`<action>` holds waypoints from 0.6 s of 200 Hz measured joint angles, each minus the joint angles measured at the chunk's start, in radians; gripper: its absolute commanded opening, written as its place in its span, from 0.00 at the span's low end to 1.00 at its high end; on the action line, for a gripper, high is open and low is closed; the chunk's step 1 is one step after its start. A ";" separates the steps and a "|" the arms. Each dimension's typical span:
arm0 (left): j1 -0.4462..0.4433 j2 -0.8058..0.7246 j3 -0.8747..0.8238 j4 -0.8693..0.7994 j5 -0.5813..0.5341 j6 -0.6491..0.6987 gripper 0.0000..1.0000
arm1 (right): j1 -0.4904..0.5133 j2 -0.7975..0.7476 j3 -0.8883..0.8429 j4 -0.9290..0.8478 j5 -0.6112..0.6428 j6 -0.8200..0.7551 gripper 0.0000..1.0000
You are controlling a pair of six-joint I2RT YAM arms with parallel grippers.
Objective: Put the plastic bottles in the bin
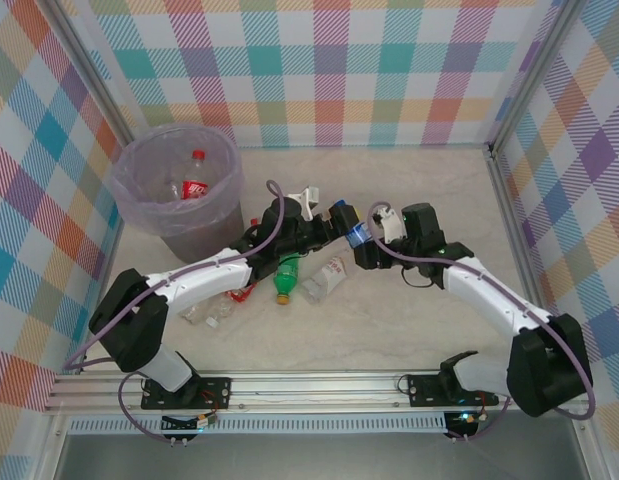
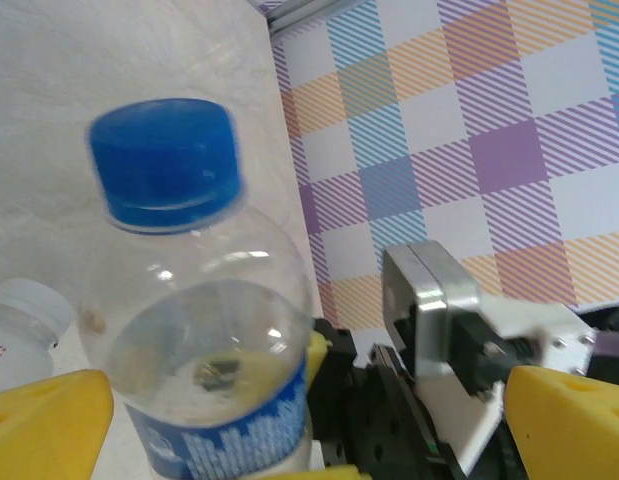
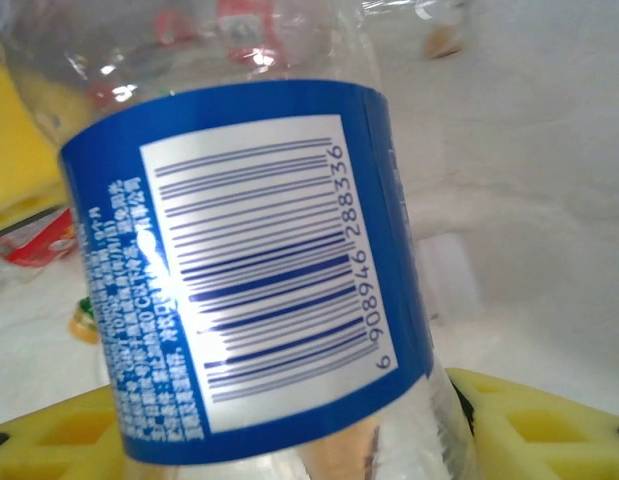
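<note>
On the far left stands the bin [image 1: 204, 232]. We can see a red-capped bottle [image 1: 196, 180] lying inside it, and maybe one more beside it that we cannot make out well, so a small part of the job is done. Next to the bin, on the surface [image 1: 409, 340], more bottles are not yet put away. A clear bottle [image 1: 211, 308] lies under the left arm [image 1: 189, 280], and something red-labelled [image 1: 241, 292] lies just beside it. Then comes the green bottle [image 1: 286, 280], and next to that a pale bottle [image 1: 327, 280] on its side. The arm hides some of this pile, so we cannot count them all. In the middle is the blue-capped bottle [image 1: 358, 234], which looks to us to be lifted off the surface. The left gripper [image 1: 341, 220] is at one side of it with its jaws as wide as they go. From its wrist we see the bottle between the yellow fingers [image 2: 49, 420], but they do not touch it. The right gripper [image 1: 377, 240] has its jaws closed part way onto the blue label, so it is the one holding this bottle. We think most of the job is left. This bottle has to get to the bin, well apart on the left, and then all the ones on the surface must follow.
</note>
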 measured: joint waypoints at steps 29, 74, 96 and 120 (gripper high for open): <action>-0.010 0.022 0.000 0.010 -0.013 -0.009 0.99 | 0.016 -0.056 -0.023 0.043 -0.033 0.040 0.60; -0.021 0.035 0.000 0.012 -0.028 -0.013 0.83 | 0.063 -0.062 -0.023 0.066 -0.051 0.069 0.60; -0.021 0.035 0.000 0.015 -0.036 -0.007 0.70 | 0.072 -0.062 -0.023 0.064 -0.048 0.073 0.61; -0.023 0.035 0.000 0.017 -0.037 -0.002 0.63 | 0.076 -0.062 -0.023 0.058 -0.047 0.079 0.68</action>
